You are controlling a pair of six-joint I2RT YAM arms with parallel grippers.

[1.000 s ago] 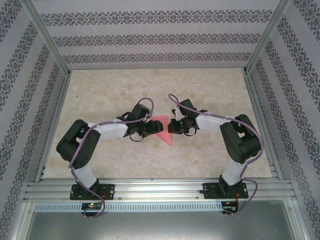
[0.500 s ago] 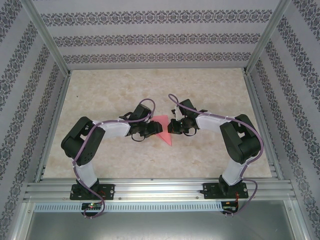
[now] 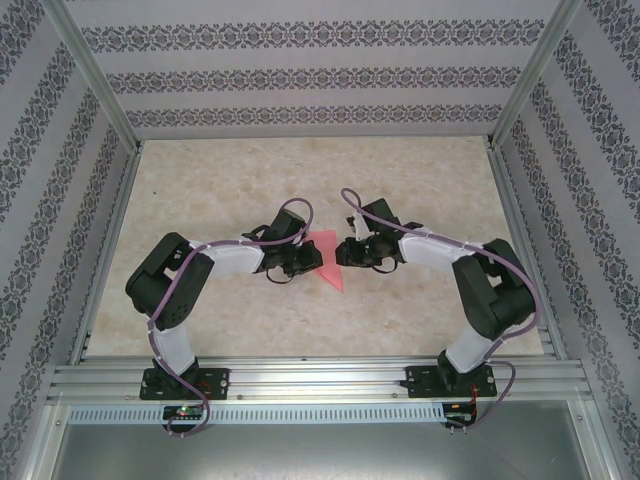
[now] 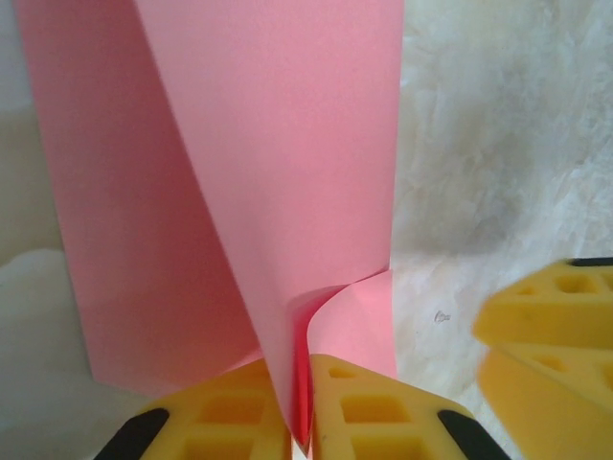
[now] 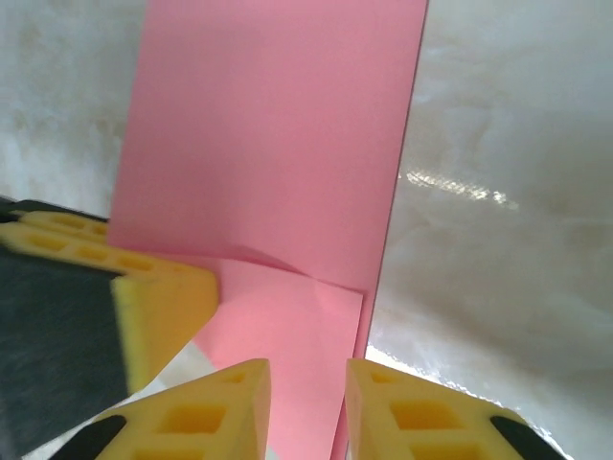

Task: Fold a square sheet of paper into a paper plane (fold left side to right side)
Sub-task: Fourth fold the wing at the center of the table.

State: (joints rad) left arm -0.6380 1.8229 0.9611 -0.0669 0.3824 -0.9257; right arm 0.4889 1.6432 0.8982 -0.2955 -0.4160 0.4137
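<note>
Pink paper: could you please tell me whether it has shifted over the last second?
No; the paper keeps its near tip equally far from the front rail.

left hand (image 4: 299, 407) closing, right hand (image 5: 306, 383) parted

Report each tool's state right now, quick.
Left tool: closing on the pink paper.
Right tool: open, with the pink paper's edge in the gap.

Lighting is even and bright from overhead, with short, soft shadows under the black-and-white robot arms (image 3: 225, 258) on the mottled beige table (image 3: 420, 180). A white glare streak (image 5: 460, 187) lies on the table in the right wrist view. Both wrist views are soft: the thin pink-red paper sheet (image 4: 239, 144) is slightly blurred, the yellow foam pads (image 4: 364, 417) more so.
</note>
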